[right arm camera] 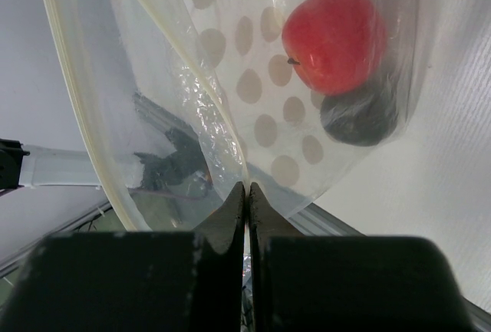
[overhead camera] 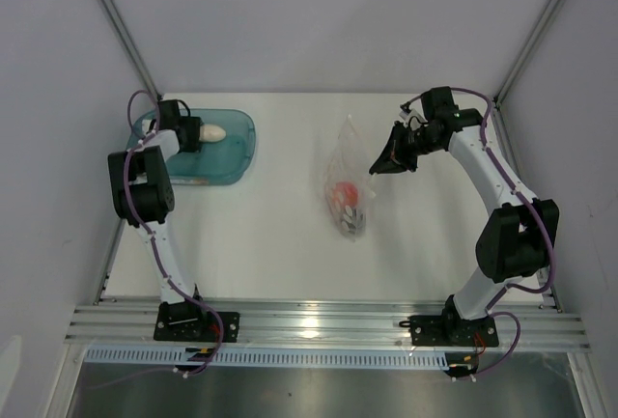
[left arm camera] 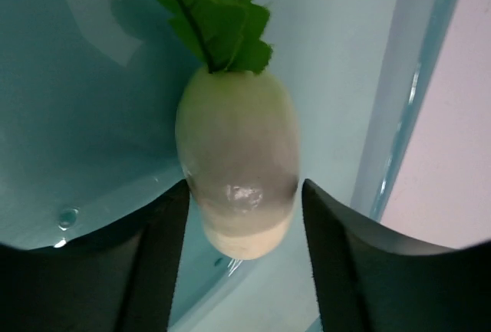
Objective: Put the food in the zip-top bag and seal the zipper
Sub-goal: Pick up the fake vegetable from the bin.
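Observation:
The white radish (overhead camera: 211, 133) with green leaves lies in the teal tray (overhead camera: 238, 155). My left gripper (overhead camera: 191, 134) is open, its fingers on either side of the radish's blunt end (left arm camera: 239, 156), close to its sides. The clear zip-top bag (overhead camera: 345, 172) lies mid-table with the red tomato (overhead camera: 345, 193) and the dark round piece (overhead camera: 353, 221) inside. My right gripper (overhead camera: 390, 162) is shut on the bag's edge (right arm camera: 246, 190), lifting it. In the right wrist view the tomato (right arm camera: 334, 41) and dark piece (right arm camera: 360, 117) show through the plastic, and the zipper strip (right arm camera: 73, 110) curves open at left.
The teal tray's floor (left arm camera: 77, 117) and raised rim (left arm camera: 399, 117) surround the radish. Grey walls and slanted metal posts (overhead camera: 121, 27) close in the white table. An aluminium rail (overhead camera: 319, 321) runs along the near edge by the arm bases.

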Tool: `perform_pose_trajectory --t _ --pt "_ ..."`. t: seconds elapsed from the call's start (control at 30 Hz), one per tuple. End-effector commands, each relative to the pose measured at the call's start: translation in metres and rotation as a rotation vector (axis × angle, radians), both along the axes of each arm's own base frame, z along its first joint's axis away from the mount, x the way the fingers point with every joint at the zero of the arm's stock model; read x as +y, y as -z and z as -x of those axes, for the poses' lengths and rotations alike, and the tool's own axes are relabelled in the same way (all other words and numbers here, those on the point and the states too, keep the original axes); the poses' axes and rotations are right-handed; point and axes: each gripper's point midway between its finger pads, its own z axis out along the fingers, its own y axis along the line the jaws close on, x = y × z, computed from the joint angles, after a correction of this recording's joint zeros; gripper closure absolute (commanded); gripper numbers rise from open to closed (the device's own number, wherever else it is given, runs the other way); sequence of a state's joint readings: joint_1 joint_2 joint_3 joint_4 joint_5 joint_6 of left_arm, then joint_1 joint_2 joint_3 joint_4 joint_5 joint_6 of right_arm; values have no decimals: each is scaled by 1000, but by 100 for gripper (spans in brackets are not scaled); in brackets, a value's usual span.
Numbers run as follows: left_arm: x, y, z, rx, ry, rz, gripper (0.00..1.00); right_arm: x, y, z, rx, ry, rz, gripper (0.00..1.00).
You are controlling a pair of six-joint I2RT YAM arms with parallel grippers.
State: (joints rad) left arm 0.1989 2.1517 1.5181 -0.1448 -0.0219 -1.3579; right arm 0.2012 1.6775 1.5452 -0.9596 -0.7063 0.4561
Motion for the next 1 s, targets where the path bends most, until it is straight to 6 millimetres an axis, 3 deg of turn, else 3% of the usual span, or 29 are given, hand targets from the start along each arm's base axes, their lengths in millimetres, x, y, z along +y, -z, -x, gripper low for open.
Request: perform_pose_trajectory --t 0.0,0.33,0.43,0.5,0.67,0.97 --pt "7 -5 -12 -20 11 -17 40 3 -9 -9 -34 17 2 100" --pt "5 -4 -13 -19 30 -23 70 6 -10 -9 -35 15 2 100" --pt "6 -7 -11 -17 41 -37 83 6 -12 -9 -41 17 -1 100" --pt "6 -10 -10 -17 49 -44 98 7 -12 -8 -44 14 -2 100" --pt "5 -21 -5 -29 61 -61 99 8 -18 -9 -67 11 -15 100" --pt "-6 -66 15 -83 127 -101 100 5 -32 -7 -120 5 -39 100"
